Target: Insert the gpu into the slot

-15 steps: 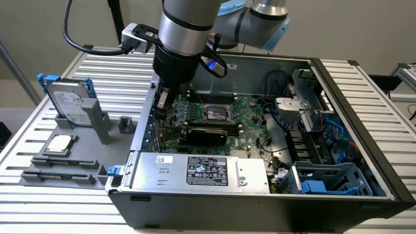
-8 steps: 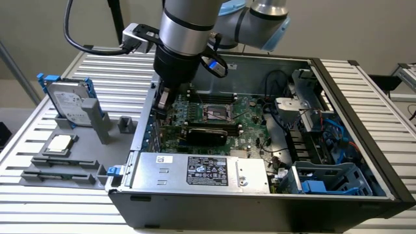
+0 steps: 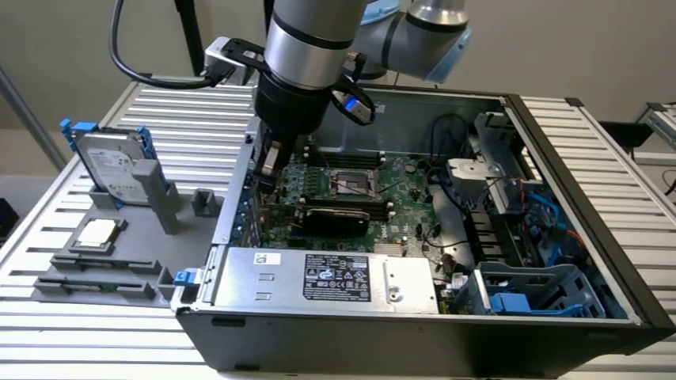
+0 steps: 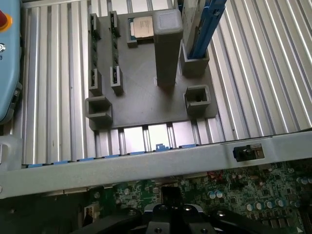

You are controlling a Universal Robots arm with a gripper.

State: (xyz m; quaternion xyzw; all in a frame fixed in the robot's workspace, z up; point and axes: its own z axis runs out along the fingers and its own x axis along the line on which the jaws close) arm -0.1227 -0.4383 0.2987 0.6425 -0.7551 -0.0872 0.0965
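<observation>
An open black computer case (image 3: 423, 332) lies on its side on a ribbed aluminium table (image 3: 85, 348), its interior facing up. Reaching down into it from above is the grey Universal Robots arm (image 3: 312, 39), its black wrist section low over the case wall at the exterior view's left. Inside the case, the green motherboard (image 3: 407, 186) covers the floor, with the square silver CPU socket (image 3: 354, 184) near its middle and a grey labelled power-supply box (image 3: 328, 279) along the near wall. At the exterior view's right end of the case sits a blue-grey plastic drive cage (image 3: 533, 291). Outside the case, at the exterior view's left, a grey parts fixture (image 4: 146, 97) rests on the table; it carries a hard drive in a blue bracket (image 3: 114, 168) standing upright, a tall grey post (image 4: 167, 46), a loose CPU chip (image 3: 97, 231) lying flat, and memory sticks (image 3: 95, 273) in low holders. The gripper (image 3: 271, 162) hangs just inside the case wall, above the motherboard's edge, with its jaws closed together. Nothing is held between them. The slot is hidden beneath the arm.
</observation>
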